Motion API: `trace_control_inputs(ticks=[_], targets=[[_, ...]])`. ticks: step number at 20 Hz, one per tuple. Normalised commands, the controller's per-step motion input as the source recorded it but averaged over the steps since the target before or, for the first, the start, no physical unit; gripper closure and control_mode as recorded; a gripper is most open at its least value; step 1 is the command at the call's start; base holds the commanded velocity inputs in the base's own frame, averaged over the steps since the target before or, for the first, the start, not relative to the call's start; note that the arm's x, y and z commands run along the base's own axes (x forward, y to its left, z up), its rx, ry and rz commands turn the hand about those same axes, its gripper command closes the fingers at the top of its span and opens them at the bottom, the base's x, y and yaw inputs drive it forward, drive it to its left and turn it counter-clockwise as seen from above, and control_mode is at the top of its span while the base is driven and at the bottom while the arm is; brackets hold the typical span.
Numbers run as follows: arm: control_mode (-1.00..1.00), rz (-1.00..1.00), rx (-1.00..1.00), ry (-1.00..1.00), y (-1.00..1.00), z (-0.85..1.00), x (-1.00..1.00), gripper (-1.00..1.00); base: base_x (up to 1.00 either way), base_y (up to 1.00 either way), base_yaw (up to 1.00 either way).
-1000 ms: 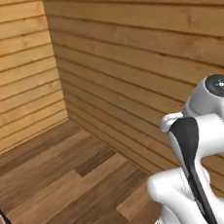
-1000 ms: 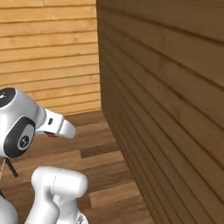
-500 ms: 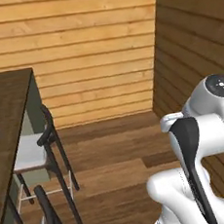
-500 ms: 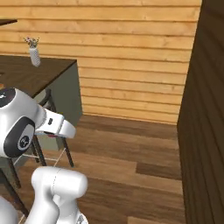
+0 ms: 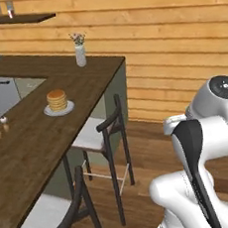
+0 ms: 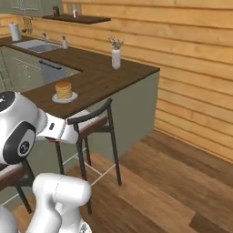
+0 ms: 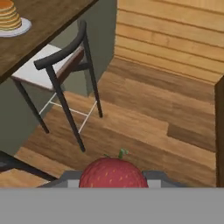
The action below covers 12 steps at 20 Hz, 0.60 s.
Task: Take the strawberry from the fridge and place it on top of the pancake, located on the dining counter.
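Note:
A red strawberry (image 7: 113,173) with a small green stem sits at the bottom of the hand view, and my gripper (image 7: 113,182) is shut on it, the fingertips mostly hidden behind the fruit. The pancake (image 5: 57,99) (image 6: 63,90) (image 7: 8,15) is a golden stack on a pale plate (image 5: 48,112), lying on the dark brown dining counter (image 5: 44,143) (image 6: 93,77) (image 7: 41,37). In the hand view the gripper hangs over the wooden floor, well off from the counter's edge and higher than its top. The fridge is out of view.
Two black chairs with pale seats (image 5: 104,133) (image 6: 90,122) (image 7: 61,61) stand along the counter's side between me and the pancake. A white vase (image 5: 80,53) (image 6: 116,57) stands near the counter's corner, small shakers (image 5: 0,125) near the plate. A sink (image 6: 38,45) lies far back.
The whole picture has swung as the base turned: the wooden wall corner gave way to the dining counter, chairs and pancake coming into view. The grip on the strawberry is unchanged.

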Motion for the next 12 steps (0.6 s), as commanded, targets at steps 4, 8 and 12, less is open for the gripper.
trace_control_inputs(ticks=[4,8,12], targets=[[1.0,0.0,0.0,0.0,0.0,0.0,0.0,1.0,0.71,-0.43,0.72],[1.0,0.0,0.0,0.0,0.0,0.0,0.0,1.0,0.63,-0.55,0.73],[1.0,0.0,0.0,0.0,0.0,0.0,0.0,1.0,0.45,-0.58,0.72]])
